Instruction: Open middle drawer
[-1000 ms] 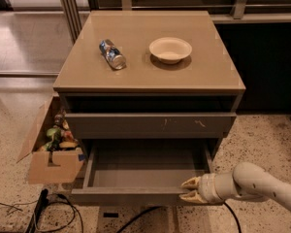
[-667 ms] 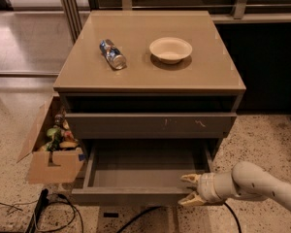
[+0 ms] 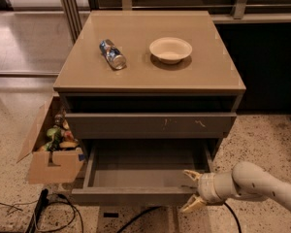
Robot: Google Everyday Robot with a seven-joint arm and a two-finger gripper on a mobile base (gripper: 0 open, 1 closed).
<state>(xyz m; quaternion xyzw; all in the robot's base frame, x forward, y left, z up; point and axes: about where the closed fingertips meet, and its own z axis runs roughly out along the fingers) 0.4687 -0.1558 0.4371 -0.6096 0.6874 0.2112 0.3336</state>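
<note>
The middle drawer (image 3: 136, 196) is pulled out from the cabinet and its grey interior (image 3: 143, 166) shows empty. Above it is the shut drawer front with small white scratch marks (image 3: 150, 125). My gripper (image 3: 192, 191) is at the right end of the middle drawer's front panel, coming in from the lower right on a pale arm (image 3: 254, 183). Its two pale fingers (image 3: 191, 174) are spread apart, one above and one below the panel's top edge, and hold nothing.
A crushed can (image 3: 112, 54) and a cream bowl (image 3: 170, 49) lie on the cabinet top (image 3: 208, 76). An open cardboard box (image 3: 52, 152) of items stands against the cabinet's left side. Black cables (image 3: 53, 210) run on the speckled floor.
The gripper's fingers have spread wider apart at the drawer front's right end. The drawer has stayed pulled out in the same place.
</note>
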